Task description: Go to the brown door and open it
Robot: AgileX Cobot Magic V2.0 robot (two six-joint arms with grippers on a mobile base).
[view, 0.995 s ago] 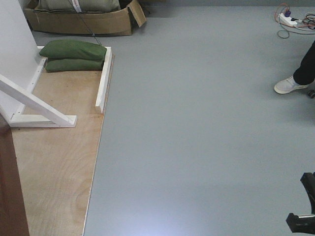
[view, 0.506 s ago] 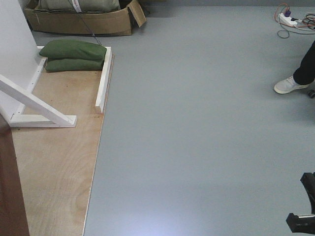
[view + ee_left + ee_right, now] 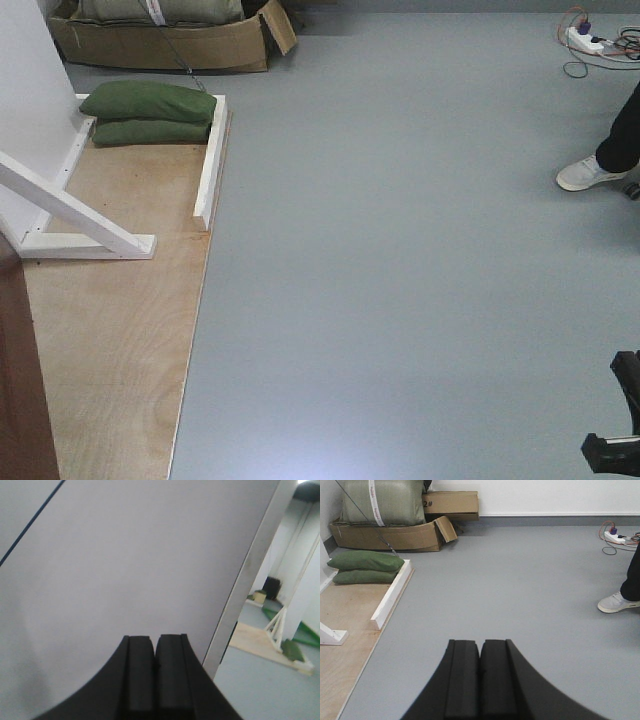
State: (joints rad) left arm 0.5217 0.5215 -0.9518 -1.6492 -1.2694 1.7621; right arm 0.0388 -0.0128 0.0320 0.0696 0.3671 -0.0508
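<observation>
Left wrist view, left gripper [image 3: 155, 647]: pads pressed flat together, nothing between them; pointed at a pale flat panel [image 3: 125, 570] close ahead.
Right wrist view, right gripper [image 3: 480, 650]: likewise closed up and empty; aimed out over the open grey floor [image 3: 530, 580].
Brown door [image 3: 22, 380]: only a dark reddish strip at the lower left edge of the front view, beside the plywood board [image 3: 110, 350]; handle and keyhole out of sight in every view.
Change over the last second: door strip the same width as a second ago; brace, sandbags and shoe in the same places. Reads as the base at a standstill.
White brace [image 3: 75, 215]: slanted, foot resting on the board, just beyond the door strip.
Green sandbags [image 3: 148, 103]: two, stacked at the far end of the board, against the white rail [image 3: 210, 160].
Cardboard box [image 3: 160, 45]: past the sandbags, along the far wall.
Shoe [image 3: 590, 173]: far right, well apart from the door.
Power strip [image 3: 585, 40]: beyond the shoe, in the far corner.
Meaning for the task: approach stage, judged unfinished; door off to the left and not ahead, so more turning left likely needed before any reach for the handle.
Risk: brace foot and raised rail near the base's path on that side.
</observation>
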